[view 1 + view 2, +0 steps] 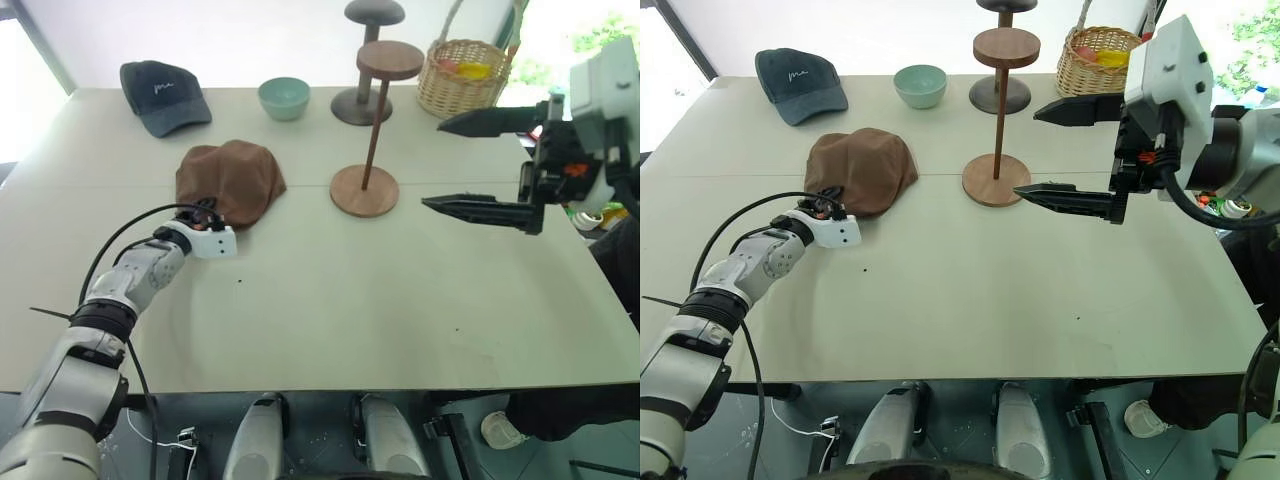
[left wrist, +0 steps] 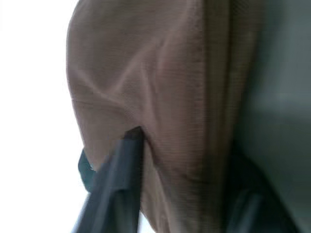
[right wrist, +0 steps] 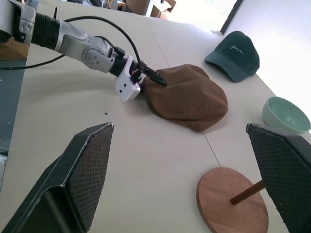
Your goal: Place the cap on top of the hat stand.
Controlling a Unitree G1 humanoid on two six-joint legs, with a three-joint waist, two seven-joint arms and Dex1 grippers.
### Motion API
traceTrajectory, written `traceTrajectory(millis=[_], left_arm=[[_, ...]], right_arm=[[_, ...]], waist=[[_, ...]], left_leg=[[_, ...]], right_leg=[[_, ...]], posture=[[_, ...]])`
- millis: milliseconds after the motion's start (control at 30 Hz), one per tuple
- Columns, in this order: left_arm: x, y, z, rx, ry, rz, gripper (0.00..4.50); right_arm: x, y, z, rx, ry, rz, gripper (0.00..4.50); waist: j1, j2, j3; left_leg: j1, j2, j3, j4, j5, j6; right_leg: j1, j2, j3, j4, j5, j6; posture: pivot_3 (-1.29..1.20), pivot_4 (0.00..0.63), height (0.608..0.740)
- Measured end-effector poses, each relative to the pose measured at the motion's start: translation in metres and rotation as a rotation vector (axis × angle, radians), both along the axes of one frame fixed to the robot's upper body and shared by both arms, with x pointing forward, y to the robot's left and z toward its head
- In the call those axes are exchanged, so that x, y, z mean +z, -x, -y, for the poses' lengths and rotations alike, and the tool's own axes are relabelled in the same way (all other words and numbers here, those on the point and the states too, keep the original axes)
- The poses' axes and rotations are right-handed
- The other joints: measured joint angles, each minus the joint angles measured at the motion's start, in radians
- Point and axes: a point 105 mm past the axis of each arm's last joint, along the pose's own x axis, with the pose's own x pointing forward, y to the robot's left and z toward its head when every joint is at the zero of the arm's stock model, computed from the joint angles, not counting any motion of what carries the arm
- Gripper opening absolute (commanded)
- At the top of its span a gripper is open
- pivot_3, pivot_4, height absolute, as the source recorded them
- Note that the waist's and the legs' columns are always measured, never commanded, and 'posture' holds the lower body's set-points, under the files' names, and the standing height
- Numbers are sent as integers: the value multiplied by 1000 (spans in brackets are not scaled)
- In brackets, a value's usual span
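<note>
On the table's (image 1: 330,300) left half, the cap (image 1: 232,178) is lying flat, crown up, just left of the stand (image 1: 372,130) and nearer than the grey cap (image 1: 163,95) and bowl (image 1: 283,98). At its near-left edge the left gripper (image 3: 151,76) is pressing in low and almost level; in the left wrist view one finger (image 2: 119,179) is lying over the brown cloth and the other is hidden beneath it, so the jaws are pinching the brim fabric between them, though how firmly they are seated cannot be told. To the right, the stand is standing upright on its round base, its disc top bare, with a darker stand (image 1: 366,55) and a basket (image 1: 468,75) farther back. Farther right, the right gripper (image 1: 480,162) is hovering above the table with fingers spread wide apart and nothing between them, pointing toward the stand.

The step in hand appears to be the grasp on the cap, with lifting not yet begun. The next move is likely calling for a lift high enough to clear the disc, a carry rightward, and a lowering that centres the crown on it. Because the cap is soft and gripped by one edge, it may be drooping once raised and could be knocking the thin pole.
</note>
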Motion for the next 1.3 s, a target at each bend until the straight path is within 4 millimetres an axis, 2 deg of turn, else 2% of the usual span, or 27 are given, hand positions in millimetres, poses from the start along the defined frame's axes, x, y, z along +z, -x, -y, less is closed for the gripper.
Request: traceTrajectory(millis=[33,267,367,467,567,667,733,800,833,900,1033,1200,1300], left_arm=[[6,-2,0,-1,9,18,44],[19,-2,-2,-18,39,51,44],[41,-3,-6,-29,64,100,44],[82,-6,-11,-33,123,190,44],[146,-6,-2,-81,218,339,44],[215,3,22,-185,293,493,44],[250,9,40,-250,353,567,44],[277,17,60,-323,412,614,44],[284,20,70,-355,435,621,44],[290,24,94,-432,486,608,44],[277,22,134,-532,515,513,44],[261,24,166,-622,490,443,44],[244,22,185,-662,471,396,44]], right_arm=[[0,0,0,1,0,0,4500],[-1,-1,3,-15,-21,-31,4500],[7,-4,13,-63,-45,-11,4500],[15,-6,24,-112,-77,9,4500],[20,-9,33,-155,-94,21,4500],[24,-11,39,-185,-105,36,4500],[25,-12,42,-200,-104,44,4500],[26,-14,44,-217,-107,52,4500],[26,-15,45,-222,-110,52,4500],[27,-16,47,-231,-116,53,4500],[28,-16,47,-238,-118,58,4500],[29,-16,49,-254,-127,61,4500],[30,-16,48,-259,-136,57,4500]], waist=[[1,0,0],[0,0,0],[0,-1,1],[1,-2,1],[2,-2,1],[1,-2,1],[1,-2,1],[0,-2,1],[-1,-2,1],[-2,-2,1],[-6,-2,1],[-6,-2,1],[-2,-2,1]], left_leg=[[0,0,0,0,0,0],[0,0,0,0,0,0],[-1,0,0,0,0,0],[-2,0,0,1,0,0],[-3,0,0,1,0,0],[-4,0,0,1,0,0],[-4,0,1,1,0,0],[-4,0,1,1,0,0],[-4,0,1,1,0,0],[-3,0,1,2,0,0],[-3,0,1,2,0,0],[-3,0,1,2,0,0],[-4,0,1,4,0,0]], right_leg=[[0,0,0,0,0,0],[0,0,0,0,0,0],[-1,0,0,0,0,0],[-1,0,0,0,0,0],[-2,0,0,-1,0,0],[-2,0,0,-2,1,1],[-1,0,0,-1,1,2],[-1,0,0,-1,1,2],[-1,0,0,-1,1,3],[-1,0,0,-1,1,3],[-1,0,1,0,1,3],[-1,0,1,0,1,3],[-1,0,1,0,1,3]], posture=[[0,150,740],[0,150,740],[0,150,740],[0,150,740],[0,150,740],[0,150,740],[0,150,740],[0,150,740],[0,150,740],[0,150,740],[0,150,740],[0,150,740],[0,150,740]])
